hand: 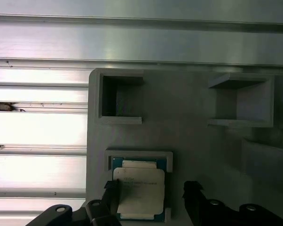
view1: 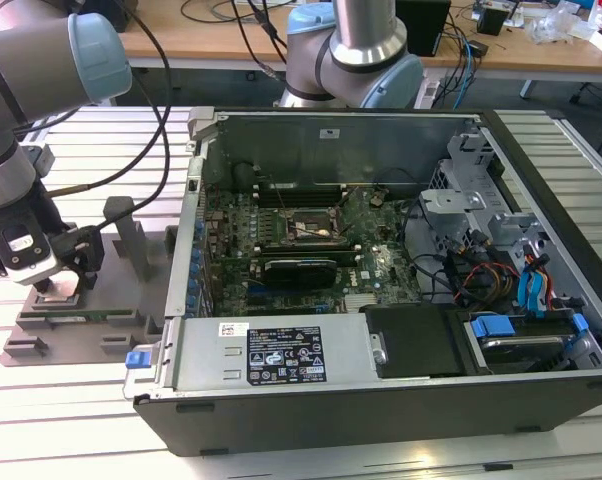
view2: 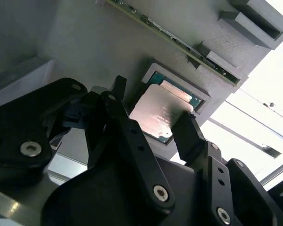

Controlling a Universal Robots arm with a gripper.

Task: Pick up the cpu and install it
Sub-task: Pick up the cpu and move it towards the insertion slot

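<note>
Slatted metal worktop [view1: 71, 430] with gripper [view1: 61, 285] over the grey fixture tray [view1: 131, 325].
At the exterior view's left, spread fingers [hand: 192, 190] straddle the cpu [hand: 140, 190] lying in its tray recess; computer case [view1: 381, 420] stands open rightward.

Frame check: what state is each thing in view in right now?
cpu: seated flat in its pocket in the fixture tray, not lifted.
gripper: open, straddling the cpu.
fixture tray: flat on the slatted table, holding the cpu.
computer case: side open, motherboard exposed.
</note>
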